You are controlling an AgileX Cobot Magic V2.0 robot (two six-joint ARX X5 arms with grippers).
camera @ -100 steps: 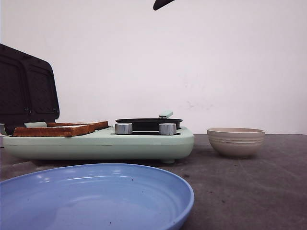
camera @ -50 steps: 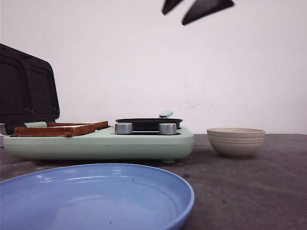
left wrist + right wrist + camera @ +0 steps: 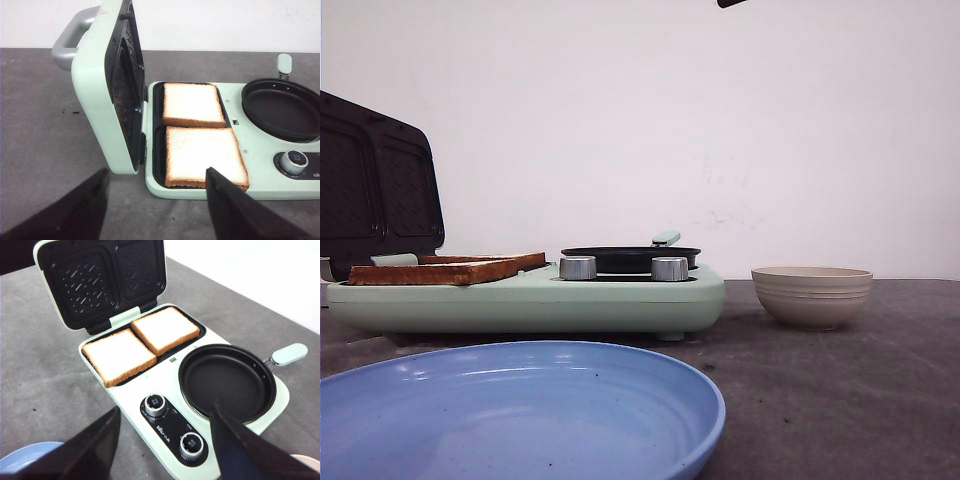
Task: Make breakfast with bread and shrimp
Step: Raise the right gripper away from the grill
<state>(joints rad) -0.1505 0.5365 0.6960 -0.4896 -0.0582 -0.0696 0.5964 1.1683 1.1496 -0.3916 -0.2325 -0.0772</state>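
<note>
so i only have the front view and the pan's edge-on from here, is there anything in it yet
Observer: No, the pan is empty in the right wrist view, and no shrimp shows in any view.
Operator: and the bread, one slice or two
Observer: Two slices of bread, flat and side by side below the open lid, pale on top.
Operator: either gripper holding something
Observer: No. The left gripper and right gripper are both open and empty.

The plate was cropped by the front view's bottom edge; a dark gripper tip barely showed at top.
</note>
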